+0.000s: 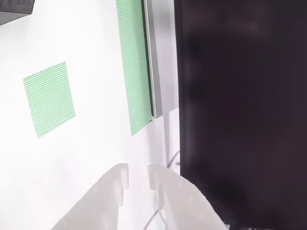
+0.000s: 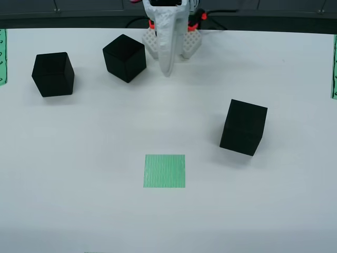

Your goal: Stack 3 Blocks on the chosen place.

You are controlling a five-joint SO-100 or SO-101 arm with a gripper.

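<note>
Three black blocks lie apart on the white table in the view from above: one at the far left [image 2: 52, 74], one beside the arm's base [image 2: 125, 58], one at the right [image 2: 244, 126]. The chosen place, a green striped square [image 2: 165, 171], lies bare in the middle front. My white gripper [image 2: 167, 73] hangs near the arm's base, right of the second block, its fingers close together with nothing between them. In the view that rides on the gripper, the gripper [image 1: 138, 172] points over bare table, with the striped square [image 1: 49, 98] at the left.
In the gripper's view a long green striped strip [image 1: 135, 62], a silver edge [image 1: 160, 57] and a big black panel [image 1: 240, 110] fill the right side. A dark corner [image 1: 14, 9] shows at top left. Green strips [image 2: 334, 66] mark the table's side edges.
</note>
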